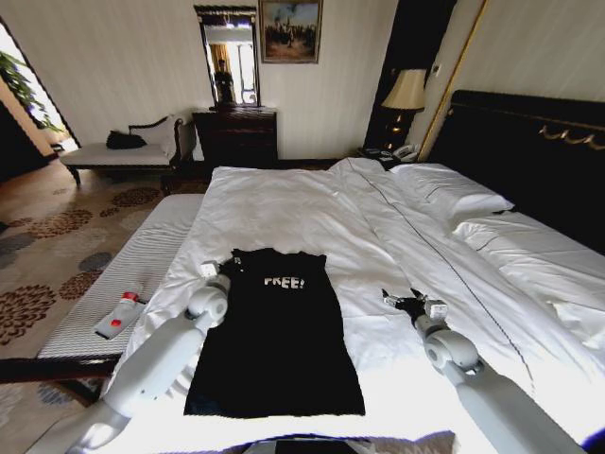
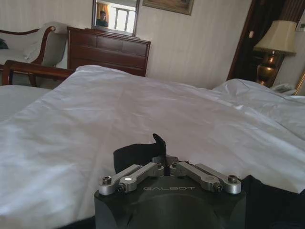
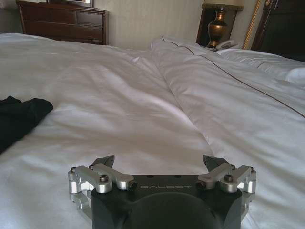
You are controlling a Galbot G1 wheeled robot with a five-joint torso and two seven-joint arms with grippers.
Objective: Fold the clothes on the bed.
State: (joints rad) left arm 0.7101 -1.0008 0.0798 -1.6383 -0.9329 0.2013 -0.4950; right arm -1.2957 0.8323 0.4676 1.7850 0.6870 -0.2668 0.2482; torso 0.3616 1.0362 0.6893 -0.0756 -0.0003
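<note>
- The left gripper (image 1: 219, 274) is at the left shoulder of the T-shirt (image 1: 279, 350), fingers closed; it seems to pinch black cloth there.
- The T-shirt lies flat on the bed (image 1: 312, 213), near the foot edge, left sleeve apparently still being folded in.
- The right gripper (image 1: 408, 302) rests open on the white duvet (image 1: 425, 255), beside the shirt but apart from it.
- The left sleeve's fold seems under way; the right gripper stays idle.

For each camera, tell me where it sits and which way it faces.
Head: high, looking down the bed at the T-shirt; both arms show.
Left wrist: behind the left claw, shut on the shirt's edge, facing the dresser.
Right wrist: behind the open right claw, facing the lamp.
All share the bed.
</note>
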